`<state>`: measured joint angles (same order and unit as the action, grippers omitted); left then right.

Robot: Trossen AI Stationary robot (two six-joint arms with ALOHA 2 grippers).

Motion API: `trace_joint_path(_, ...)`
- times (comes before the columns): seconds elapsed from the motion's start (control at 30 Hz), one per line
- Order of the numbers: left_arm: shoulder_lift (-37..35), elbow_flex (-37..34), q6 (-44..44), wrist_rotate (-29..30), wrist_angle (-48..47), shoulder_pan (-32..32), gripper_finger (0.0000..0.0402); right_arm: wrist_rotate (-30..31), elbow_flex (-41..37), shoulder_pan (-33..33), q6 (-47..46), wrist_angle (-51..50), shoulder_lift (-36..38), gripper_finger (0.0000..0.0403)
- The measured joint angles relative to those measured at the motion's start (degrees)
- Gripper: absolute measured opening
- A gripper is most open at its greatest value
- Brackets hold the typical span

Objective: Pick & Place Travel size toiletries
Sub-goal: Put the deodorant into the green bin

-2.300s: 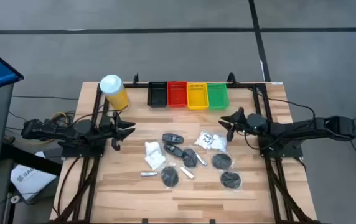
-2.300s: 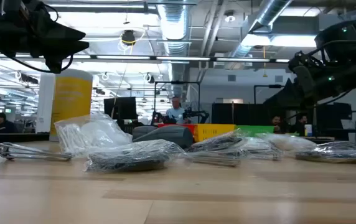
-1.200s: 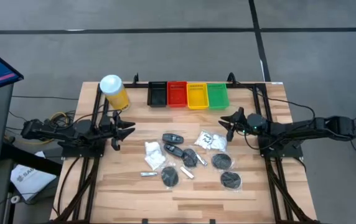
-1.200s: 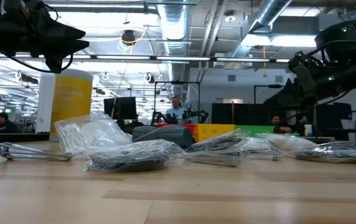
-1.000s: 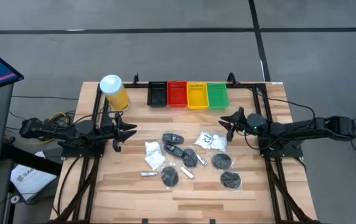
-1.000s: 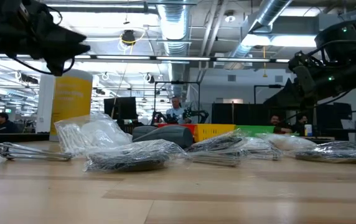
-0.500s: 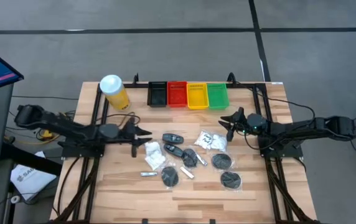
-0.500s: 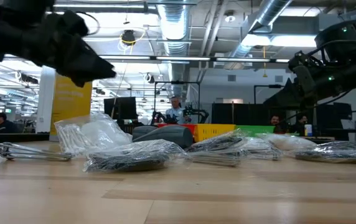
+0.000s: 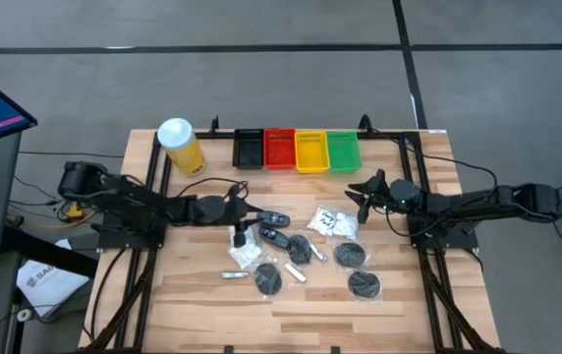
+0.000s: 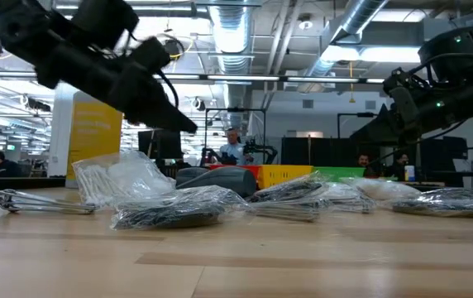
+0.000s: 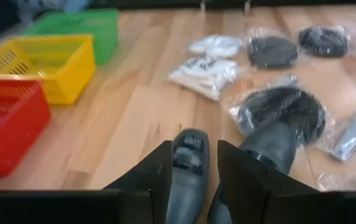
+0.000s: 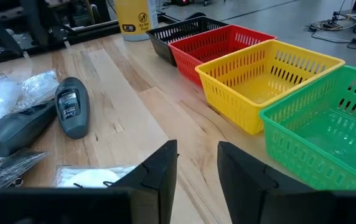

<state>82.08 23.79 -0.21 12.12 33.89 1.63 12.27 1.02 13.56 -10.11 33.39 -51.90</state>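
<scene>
Progress: nothing sorted yet. All four trays, black [image 9: 249, 148], red [image 9: 279, 148], yellow [image 9: 311, 150] and green [image 9: 343, 149], look empty; every toiletry lies loose mid-surface [image 9: 193, 295], in front of the trays.

Left tool [image 9: 241, 224] reaches in over the pile, jaws partly open and empty. In the left wrist view an oval case [image 11: 189, 163] sits right between the fingers [image 11: 157, 168], not gripped. Judged: first pick is lining up, placing all to come.

Right tool [image 9: 362, 196] hangs by the green tray, partly open, empty.

Items: oval cases [image 9: 273, 218] dark, smooth, one with a small label. Discs [image 9: 365, 284] black, flat, bagged in clear film. Sachets [image 9: 245, 247] white, crinkled. Tube [image 9: 235, 275] thin, silver, among the other items.
</scene>
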Motion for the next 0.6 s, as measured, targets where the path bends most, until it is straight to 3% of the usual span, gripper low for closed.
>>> trace_joint_path(0.3, 2.45, 0.74, 3.25, -5.61, 0.11, -5.25, 0.0125, -0.01, 0.0, -0.02, 0.0, 0.01, 0.0, 0.0107)
trace_joint_path(0.6, 2.45, 0.74, 4.42, -8.0, 0.09, -5.57, 0.02, -0.01, 0.0, -0.02, 0.0, 0.02, 0.0, 0.0107)
